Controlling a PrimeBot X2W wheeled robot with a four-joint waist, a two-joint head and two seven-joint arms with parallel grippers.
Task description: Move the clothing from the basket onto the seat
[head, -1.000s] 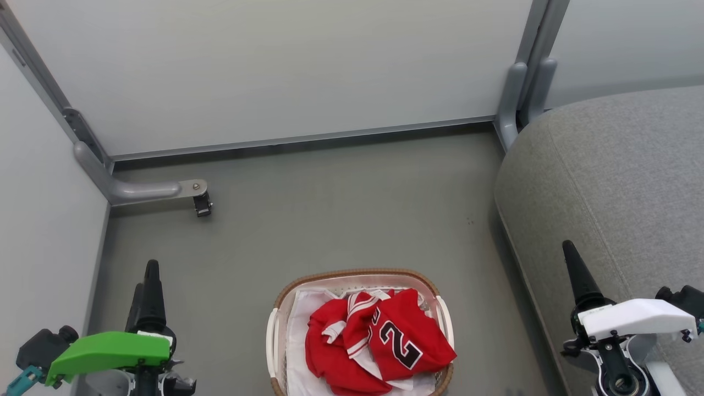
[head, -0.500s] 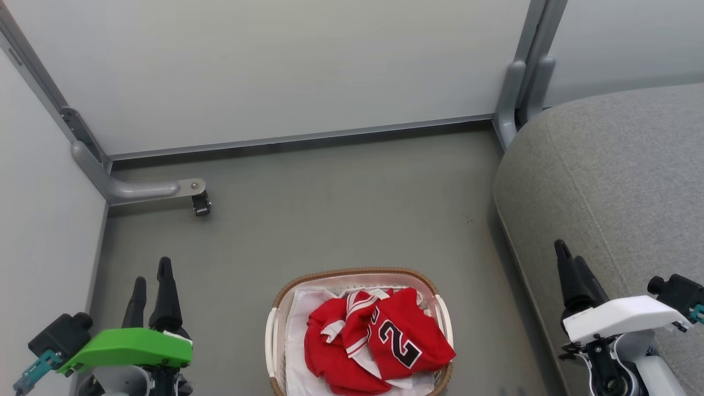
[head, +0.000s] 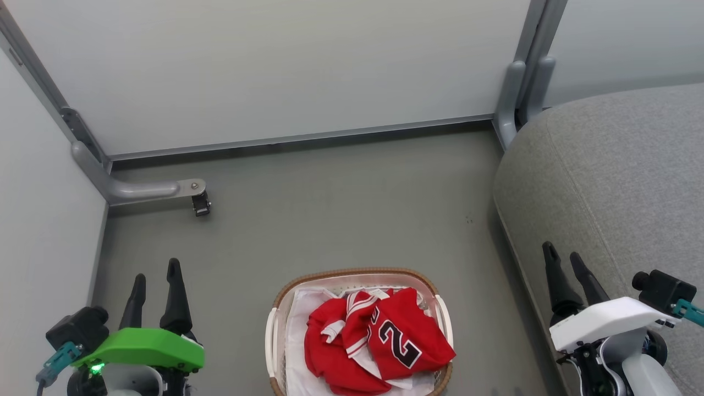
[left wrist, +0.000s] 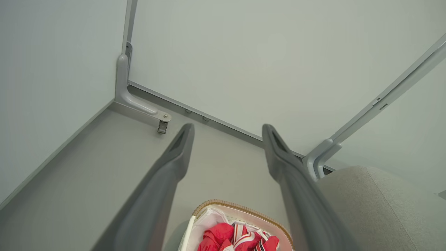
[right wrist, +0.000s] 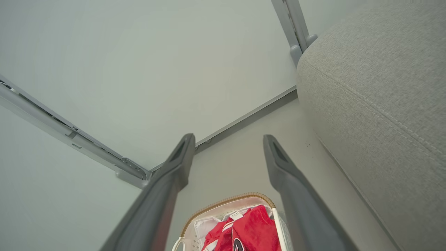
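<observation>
So the left pincer (head: 157,270) has two long, dark, tapered fingers (head: 176,302) under a bright green cover (head: 143,349) with a tiny green light (head: 97,366). The right pincer (head: 561,251) gets a white cover (head: 602,322). Both carry a black camera block (head: 77,328) with a teal plug (head: 55,363).

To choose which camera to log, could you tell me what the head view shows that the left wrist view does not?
The head view adds the jersey's readable number 2 and the open right gripper. The left wrist view adds a close look at the left gripper's spread fingers. Both share the basket, red clothing, seat and caster bracket.
</observation>
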